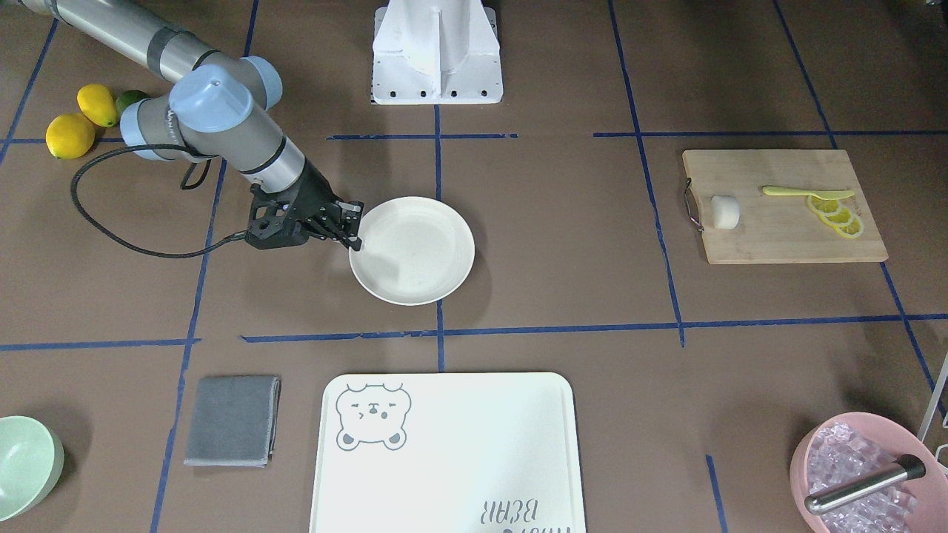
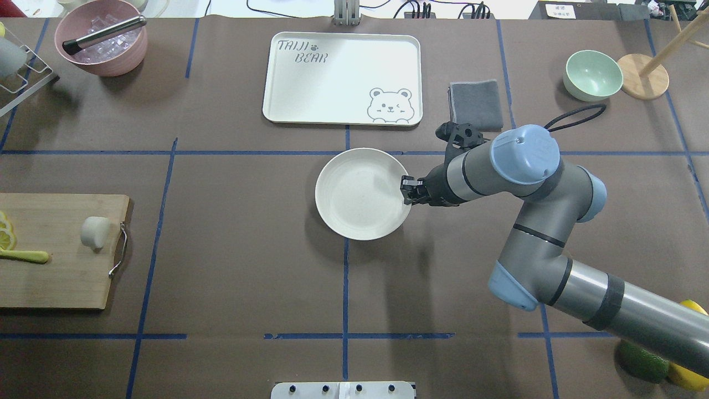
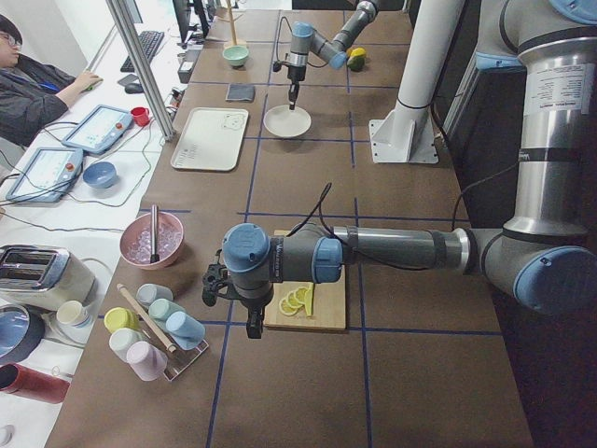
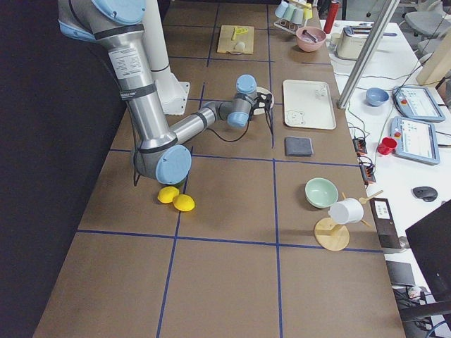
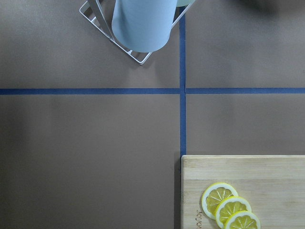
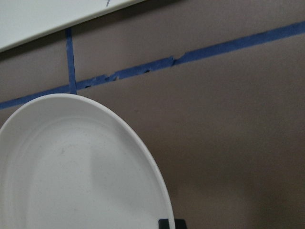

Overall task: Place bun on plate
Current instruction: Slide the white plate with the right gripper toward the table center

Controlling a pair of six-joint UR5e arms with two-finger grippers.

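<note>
The bun is seen lying on the wood board, near the end w/ the metal handle. It is not touched by either claw. On the same board, lemon slices are laid in a short row, w/ a thin yellow tool just beside them. Both are apart from the bun.

The plate is held up over the brown surface near the middle, well apart from the board, and nothing is seen in it. The right claw is held at the plate's rim, on the side away from the bun. It is nearly closed, w/ the plate's rim held in it. In the right wrist view the plate, blue tape lines, a bit of white tray & the claw's tips on the rim are shown.

The left claw is seen only in the left side view, pointed down by the lemon end of the board. Whether it is spread or closed can't be told. In the left wrist view a board corner w/ three lemon slices is shown, plus a pale blue cup in a wire rack.

A big white tray w/ a bear drawn on it is placed near the plate, not touching. A gray cloth is folded just beside the tray.
</note>
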